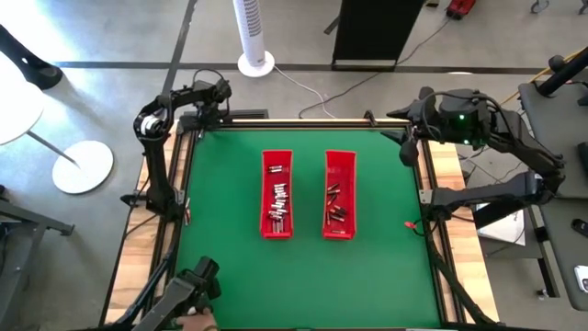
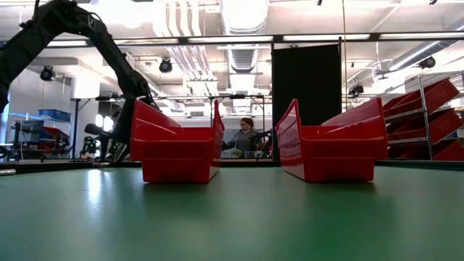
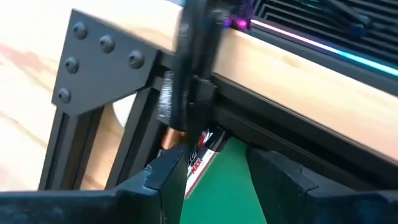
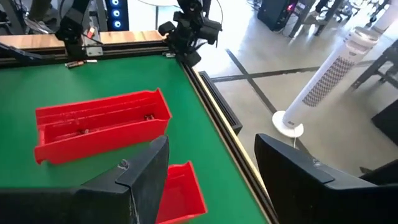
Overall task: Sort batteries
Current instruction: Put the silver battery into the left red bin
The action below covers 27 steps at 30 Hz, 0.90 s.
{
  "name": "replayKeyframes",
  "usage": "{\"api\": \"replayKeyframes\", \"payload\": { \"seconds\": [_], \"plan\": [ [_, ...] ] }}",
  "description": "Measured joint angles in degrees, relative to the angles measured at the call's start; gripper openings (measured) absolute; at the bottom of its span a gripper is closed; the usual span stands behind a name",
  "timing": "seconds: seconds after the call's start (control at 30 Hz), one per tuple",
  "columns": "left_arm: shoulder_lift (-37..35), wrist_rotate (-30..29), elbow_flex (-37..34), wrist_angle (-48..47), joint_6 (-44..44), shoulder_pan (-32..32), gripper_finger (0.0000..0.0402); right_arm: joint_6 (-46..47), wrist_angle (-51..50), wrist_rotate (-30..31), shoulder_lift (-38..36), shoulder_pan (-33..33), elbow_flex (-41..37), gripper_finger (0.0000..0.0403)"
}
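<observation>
Two long red trays (image 1: 277, 162) (image 1: 340, 165) lie side by side mid-table, each holding several small batteries (image 1: 278, 204) (image 1: 336, 210). At the table's left edge my left gripper (image 3: 214, 186) points steeply down, open. It stands over a battery with a white and red label (image 3: 200, 160), which lies on the green mat against the black frame. Beside that battery is a silvery one with a copper end (image 3: 169, 115). My right gripper (image 4: 211, 180) hangs open high over the far right corner (image 1: 409, 147), with nothing between its fingers. My left gripper comes at the labelled battery slanting from above. One fingertip (image 3: 165, 175) stands right by the battery's near end (image 3: 193, 173), and I cannot tell whether it touches. The battery lies on the mat.
A black rail frame (image 3: 93, 68) and wooden border (image 3: 298, 81) run along the table's edges. A small red object (image 1: 411, 223) lies on the mat near the right edge. Open green mat (image 1: 230, 257) lies around the trays. A person (image 2: 246, 136) sits beyond the far edge.
</observation>
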Motion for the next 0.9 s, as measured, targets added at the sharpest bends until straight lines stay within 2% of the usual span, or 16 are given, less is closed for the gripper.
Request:
{"api": "replayKeyframes", "payload": {
  "seconds": [0.2,0.37,0.53,0.7,0.9],
  "plan": [
    [-1.2,0.5,-0.2,-0.2,4.6,-0.9,0.0154,-2.0,0.3,0.4,0.8,0.0,0.0,0.0236],
    [-3.7,6.9,-0.4,-0.7,5.9,-1.6,0.0154,-2.7,0.4,0.4,0.8,0.0,0.0,0.0237],
    [-5.3,8.3,-0.9,-1.4,11.8,-1.5,0.0154,-3.0,0.2,0.4,0.7,0.0,0.0,0.0230],
    [-5.5,10.1,-3.5,1.6,9.3,-1.7,0.0154,-3.3,0.2,0.4,0.7,0.0,0.0,0.0229],
    [-5.9,9.3,-5.2,4.2,6.2,-1.9,0.0153,-2.1,0.2,0.4,0.8,0.0,0.0,0.0234]
  ]
}}
